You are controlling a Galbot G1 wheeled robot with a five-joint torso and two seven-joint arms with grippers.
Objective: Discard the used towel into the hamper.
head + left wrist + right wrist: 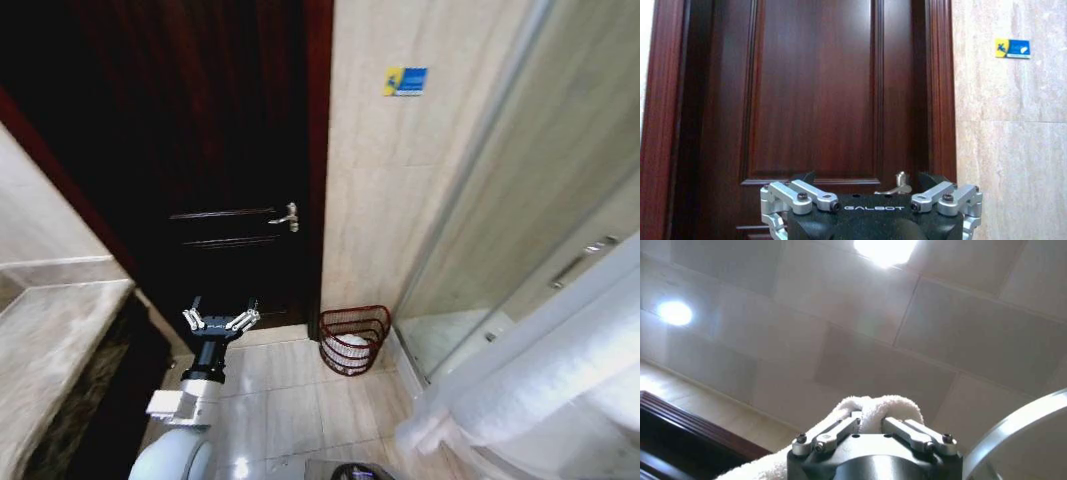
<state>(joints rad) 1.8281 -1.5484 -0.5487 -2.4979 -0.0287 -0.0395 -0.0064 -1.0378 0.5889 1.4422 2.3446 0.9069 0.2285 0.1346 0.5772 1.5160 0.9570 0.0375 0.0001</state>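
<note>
The hamper (353,340), a small dark red wire basket, stands on the floor against the tiled wall, just right of the door; something pale shows inside it. My right gripper (870,421) is raised toward the ceiling and is shut on a white towel (875,404), which bulges between its fingers and trails down one side. In the head view the towel (540,390) looms large and close at the lower right, above and right of the hamper. My left gripper (220,320) is held out low before the door, open and holding nothing; it also shows as the left gripper (870,200) facing the door panel.
A dark wooden door (200,150) with a metal handle (288,216) stands ahead. A stone counter (50,340) runs along the left. A glass shower partition (500,200) closes off the right. Pale floor tiles (290,400) lie open between my left arm and the hamper.
</note>
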